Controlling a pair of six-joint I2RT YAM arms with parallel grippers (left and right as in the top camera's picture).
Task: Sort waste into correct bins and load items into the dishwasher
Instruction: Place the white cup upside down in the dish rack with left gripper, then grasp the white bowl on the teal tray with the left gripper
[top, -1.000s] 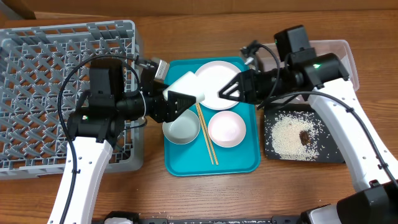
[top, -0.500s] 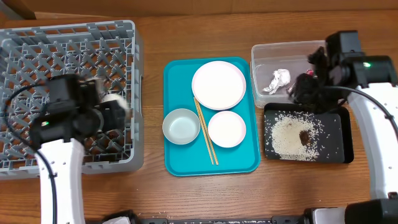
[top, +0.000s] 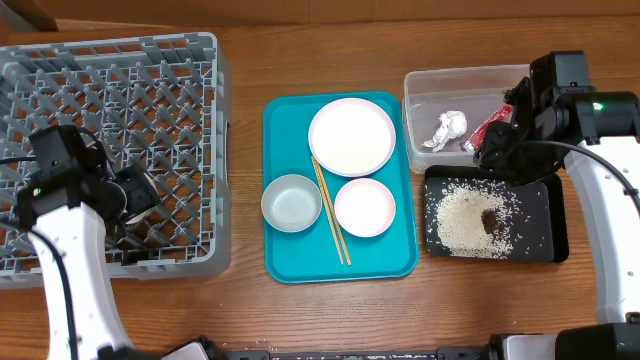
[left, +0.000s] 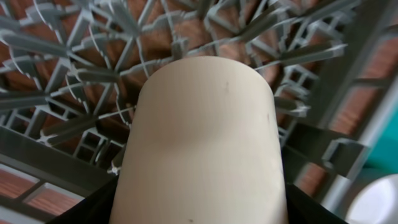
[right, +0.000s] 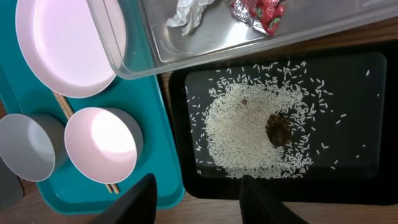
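My left gripper (top: 128, 190) is shut on the small white cup (top: 143, 203) and holds it over the front middle part of the grey dish rack (top: 110, 60). In the left wrist view the cup (left: 202, 137) fills the frame above the rack's lattice (left: 74, 68). My right gripper (top: 497, 150) is open and empty (right: 199, 202) above the black tray (top: 545, 235). The black tray holds rice (right: 249, 134) and a brown lump (right: 278, 129). The clear tub (top: 470, 75) holds the white tissue (top: 450, 128) and the red wrapper (top: 490, 128).
A teal tray (top: 290, 265) in the middle carries the large white plate (top: 352, 137), the pinkish dish (top: 364, 207), the grey bowl (top: 291, 203) and the chopsticks (top: 331, 215). Bare wood table lies along the front edge.
My left arm has carried the cup left from the teal tray to over the rack. My right arm has swung right from the plate to the bins. The red wrapper now shows in the tub.
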